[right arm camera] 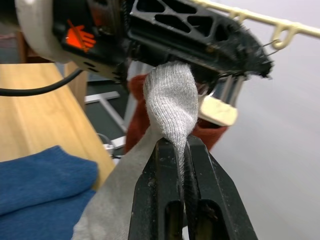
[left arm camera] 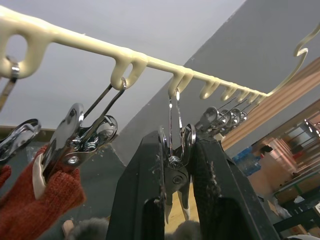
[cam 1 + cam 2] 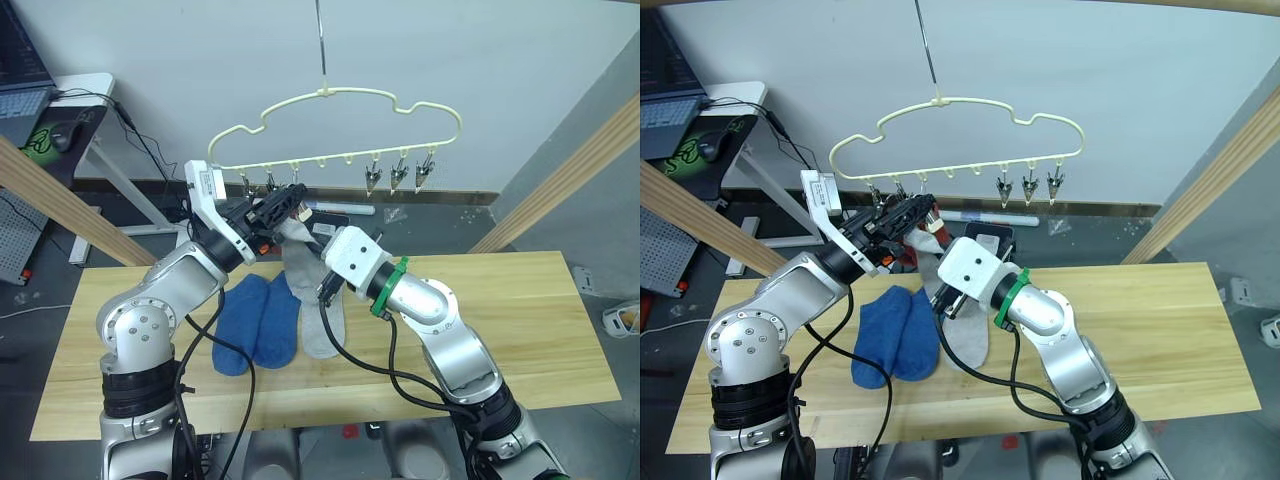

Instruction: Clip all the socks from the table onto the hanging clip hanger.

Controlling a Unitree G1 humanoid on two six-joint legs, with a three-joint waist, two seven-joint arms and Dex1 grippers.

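Our right tool [image 1: 182, 150] pinches 1 grey sock [image 1: 170, 105]; our left tool [image 2: 175, 150] squeezes 1 clip [image 2: 175, 165] on the hanger [image 3: 340, 95]. 2 blue socks [image 3: 255, 320] lie at 7 o'clock on the surface [image 3: 540, 330].

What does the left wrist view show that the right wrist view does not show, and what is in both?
Left wrist view alone: the left gripper squeezing a silver clip between its fingers, and further clips along the clip hanger. Right wrist view alone: the right gripper shut on a grey sock, lifting its end toward the left gripper, plus the blue socks on the table. Both: the yellow hanger bar and a red sock already in a clip.
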